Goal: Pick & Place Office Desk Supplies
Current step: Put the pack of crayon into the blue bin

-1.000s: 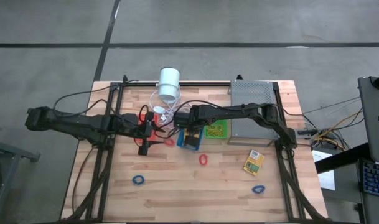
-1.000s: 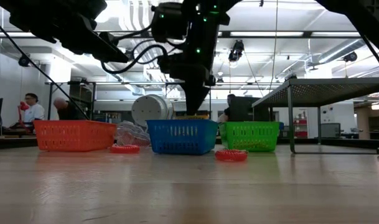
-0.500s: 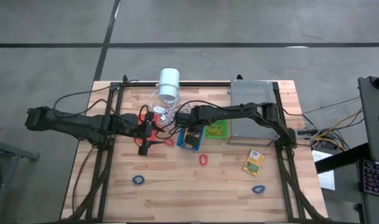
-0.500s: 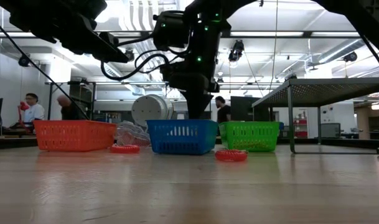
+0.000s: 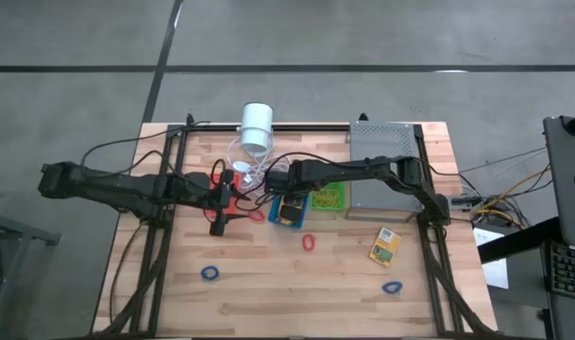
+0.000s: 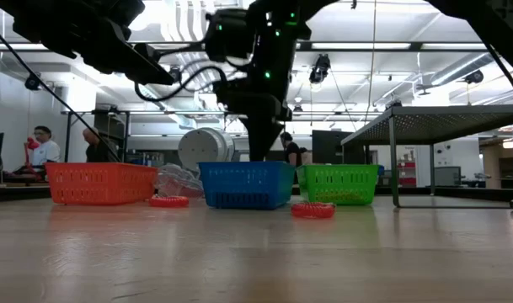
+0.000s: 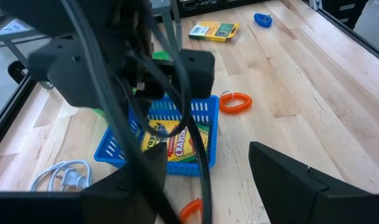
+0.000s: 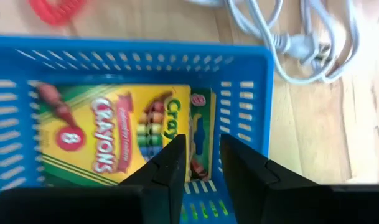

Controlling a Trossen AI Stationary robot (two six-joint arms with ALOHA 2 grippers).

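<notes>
The right gripper (image 8: pixel 198 165) hangs over the small blue rectangular plastic basket (image 5: pixel 289 210) near the middle of the wooden table (image 5: pixel 296 293). Its two dark fingers (image 8: pixel 164 168) stand slightly apart with a narrow gap between them, and nothing is pinched in that gap. Directly under them, a yellow-green cardboard crayon box (image 8: pixel 124 134) lies flat on another crayon box in the basket, printed face up, filling most of the interior.

The left gripper (image 5: pixel 221 215) waits above the table beside the red-orange plastic basket (image 6: pixel 100 183); its fingers are spread wide and hold nothing.

A third crayon box (image 5: pixel 385 246) lies flat on the bare table toward the right side, well apart from the baskets. It is probably light and fairly stiff, but thin card will dent under hard pressure. Its printed surface looks smooth, so a light grip may slip. The best hold is likely across its narrow width, near mid-length, with the fingers bearing on the long edges.

Red coiled rubber bands (image 6: pixel 313 209) and blue coiled rubber bands (image 5: pixel 209 274) lie loose on the table. They appear soft and springy and will deform when squeezed; pinching one side of the loop should suit them.

The green plastic basket (image 6: pixel 340 183) sits just beside the blue one.
</notes>
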